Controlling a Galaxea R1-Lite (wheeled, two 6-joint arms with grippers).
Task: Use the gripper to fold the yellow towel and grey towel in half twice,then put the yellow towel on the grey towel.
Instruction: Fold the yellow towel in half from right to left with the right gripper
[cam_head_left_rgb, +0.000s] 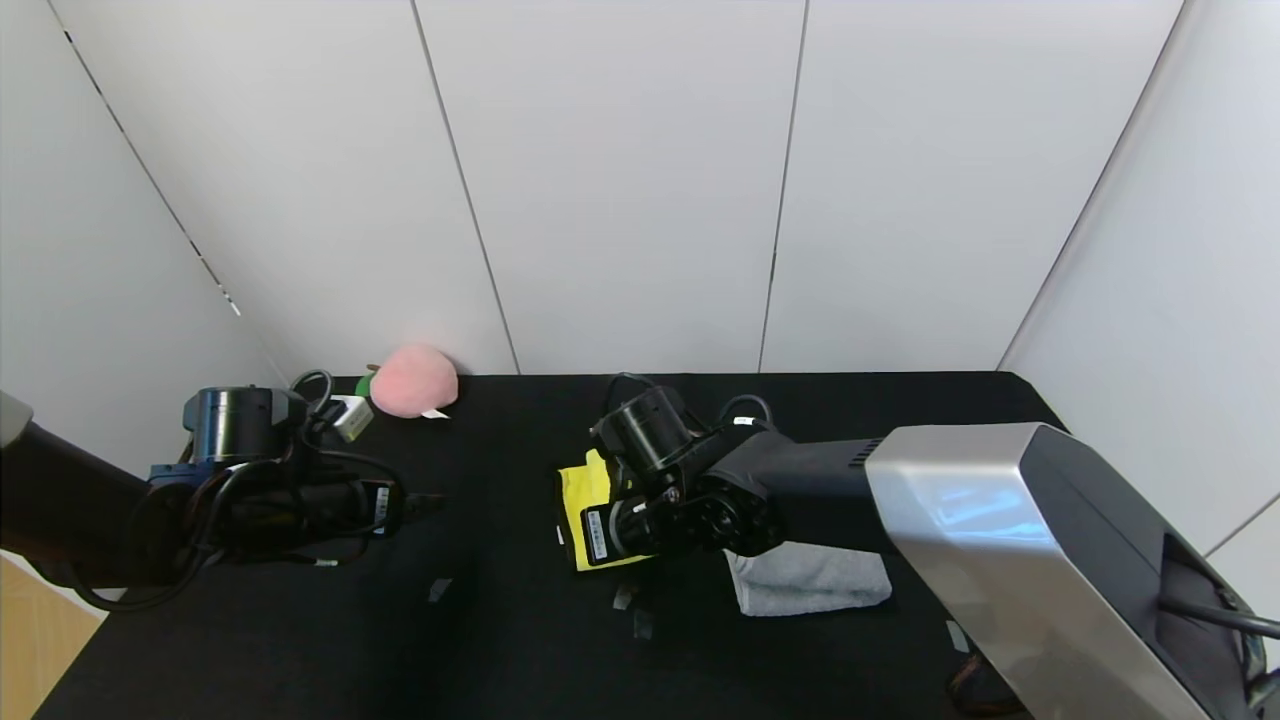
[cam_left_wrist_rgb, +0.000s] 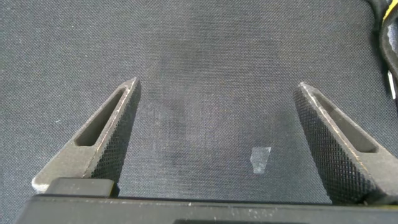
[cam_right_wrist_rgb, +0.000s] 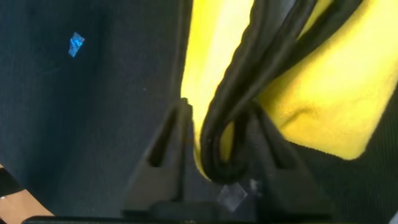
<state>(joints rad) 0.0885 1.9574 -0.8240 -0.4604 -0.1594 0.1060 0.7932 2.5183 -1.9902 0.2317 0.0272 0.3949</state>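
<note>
Your right gripper (cam_right_wrist_rgb: 217, 149) has its fingers around the dark-trimmed edge of the yellow towel (cam_head_left_rgb: 585, 492), which lies mid-worktop (cam_head_left_rgb: 500, 640) just beside the folded grey towel (cam_head_left_rgb: 810, 580). Your left gripper (cam_left_wrist_rgb: 214, 134) hovers well apart over bare cloth, fingers spread wide.

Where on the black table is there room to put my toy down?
Bare cloth lies between the left gripper and the yellow towel, and along the back edge right of the pink peach. It is crowded where the right gripper works by the grey towel.

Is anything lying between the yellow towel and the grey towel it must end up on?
No loose object visible. The right gripper is at the yellow towel, and its arm crosses above the gap to the grey towel.
</note>
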